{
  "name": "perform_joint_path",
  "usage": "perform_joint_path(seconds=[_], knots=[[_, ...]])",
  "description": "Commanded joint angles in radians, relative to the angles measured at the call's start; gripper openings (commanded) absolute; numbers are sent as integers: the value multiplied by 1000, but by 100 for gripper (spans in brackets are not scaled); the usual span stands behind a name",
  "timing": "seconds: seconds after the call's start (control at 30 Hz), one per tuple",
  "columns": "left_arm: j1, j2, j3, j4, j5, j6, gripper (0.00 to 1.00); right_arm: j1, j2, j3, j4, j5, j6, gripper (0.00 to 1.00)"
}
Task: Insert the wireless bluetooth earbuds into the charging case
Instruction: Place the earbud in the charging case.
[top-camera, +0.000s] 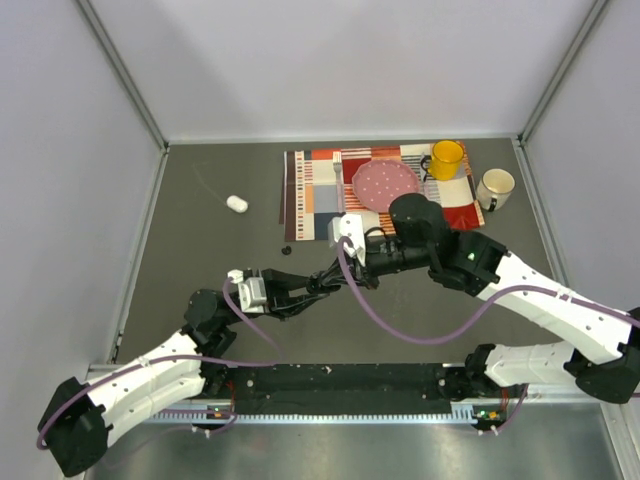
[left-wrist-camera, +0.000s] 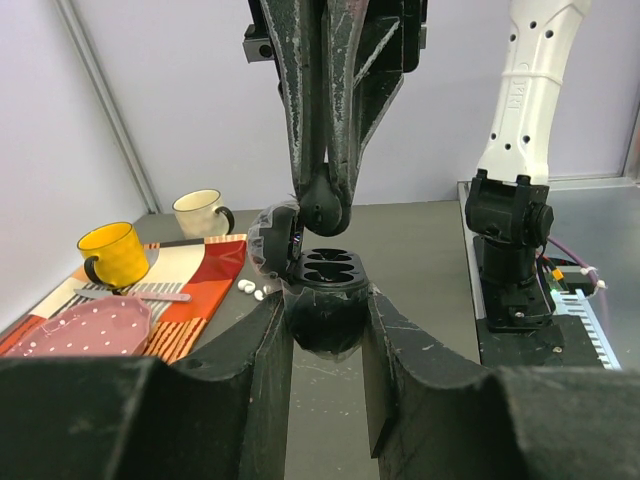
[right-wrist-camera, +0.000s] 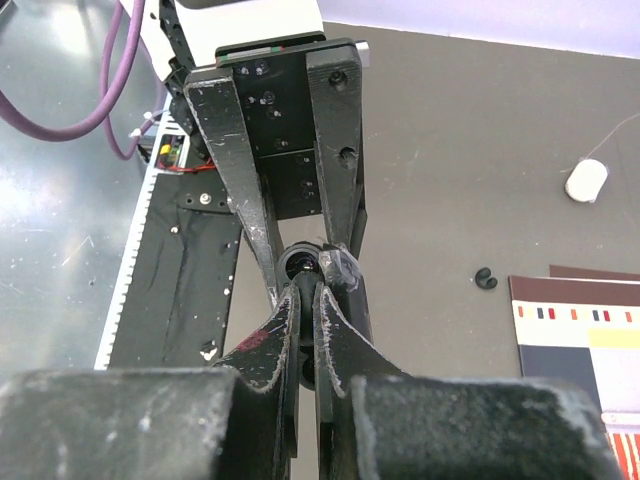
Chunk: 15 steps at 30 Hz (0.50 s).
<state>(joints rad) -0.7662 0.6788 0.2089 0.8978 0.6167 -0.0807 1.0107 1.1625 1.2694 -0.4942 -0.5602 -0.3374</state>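
My left gripper (left-wrist-camera: 327, 312) is shut on the black charging case (left-wrist-camera: 327, 322), held up off the table. Its lid (left-wrist-camera: 276, 240) is swung open to the left and the dark wells (left-wrist-camera: 331, 266) face up. Directly above the wells my right gripper (left-wrist-camera: 325, 212) points nearly level, shut on a small rounded black earbud (left-wrist-camera: 325, 214). From the right wrist the case (right-wrist-camera: 303, 262) shows just beyond my right gripper (right-wrist-camera: 307, 292). Two white earbuds (left-wrist-camera: 250, 288) lie on the table by the placemat edge. Another small black piece (right-wrist-camera: 486, 279) lies loose on the table. Both grippers meet at mid-table (top-camera: 320, 284).
A patterned placemat (top-camera: 320, 190) at the back carries a pink plate (top-camera: 385, 185) and a yellow mug (top-camera: 446, 158). A white mug (top-camera: 495, 187) stands to its right. A white oval pod (top-camera: 236, 204) lies to the left of the mat. Grey walls close in three sides.
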Motion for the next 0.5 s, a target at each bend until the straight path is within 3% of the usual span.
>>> perform_joint_path(seconds=[0.0,0.47], knots=[[5,-2,35,49,14,-11,0,25,-15,-7,66,-1,-23,0],[4,-10,40,50,20,-13,0,43,16,-36,82,32,-72,0]])
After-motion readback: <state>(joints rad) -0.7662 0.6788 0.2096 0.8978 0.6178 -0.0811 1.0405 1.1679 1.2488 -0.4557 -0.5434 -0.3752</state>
